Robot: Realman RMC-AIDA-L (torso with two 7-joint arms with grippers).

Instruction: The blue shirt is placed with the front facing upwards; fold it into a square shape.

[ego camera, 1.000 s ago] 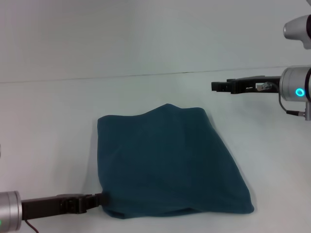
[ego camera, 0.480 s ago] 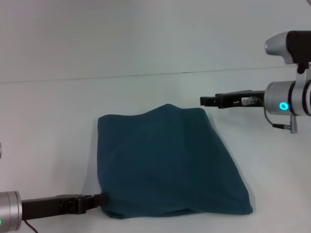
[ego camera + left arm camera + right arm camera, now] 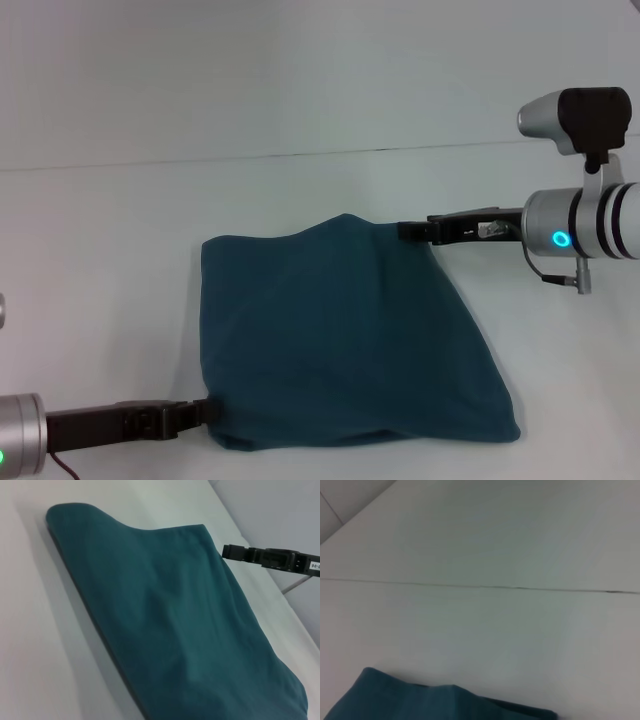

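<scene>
Teal blue shirt (image 3: 345, 335) folded, right claw (image 3: 408, 229) at far corner, left claw (image 3: 205, 411) near corner, grips unclear

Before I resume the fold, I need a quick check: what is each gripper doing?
Left gripper: at the blue shirt's near left corner; grip cannot be told.
Right gripper: at the shirt's far right corner; open or shut cannot be told.
</scene>
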